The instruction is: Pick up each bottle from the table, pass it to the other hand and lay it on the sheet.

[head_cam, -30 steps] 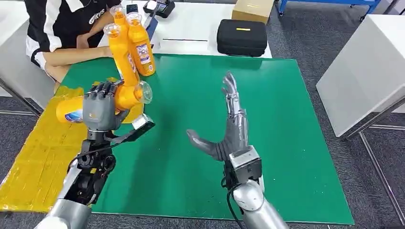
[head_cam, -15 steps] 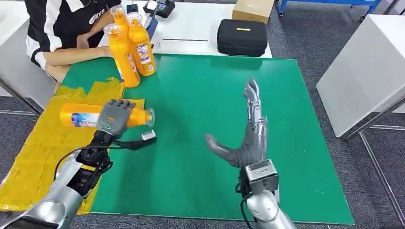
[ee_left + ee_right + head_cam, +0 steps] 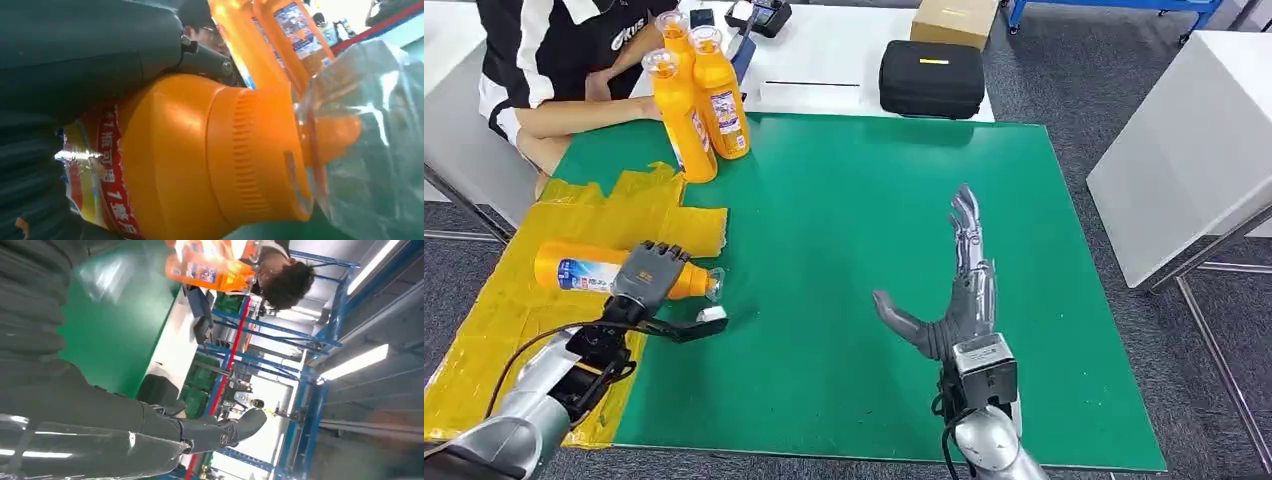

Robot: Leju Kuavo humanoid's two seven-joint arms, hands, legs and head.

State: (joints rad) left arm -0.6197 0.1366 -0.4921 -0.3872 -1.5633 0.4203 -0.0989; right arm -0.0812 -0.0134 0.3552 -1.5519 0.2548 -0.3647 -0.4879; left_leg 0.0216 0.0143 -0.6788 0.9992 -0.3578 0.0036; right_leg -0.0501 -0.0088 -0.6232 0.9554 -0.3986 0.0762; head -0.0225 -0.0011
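An orange bottle is gripped by the left hand, fingers wrapped over its neck end. The bottle is held on its side at the yellow sheet, clear cap toward the green mat; whether it is touching the sheet cannot be told. In the left wrist view the orange shoulder and ribbed collar are seen close up, with the clear cap beyond.

The right hand is held flat and empty over the middle of the green mat, fingers straight and pointing away from the robot, thumb spread out to the side.

Three more orange bottles are stood upright together at the far left corner of the mat, just beside the sheet's far edge. A person's forearm is rested on the worktop just behind them. A black case and a cardboard box are set on the white worktop beyond the mat.
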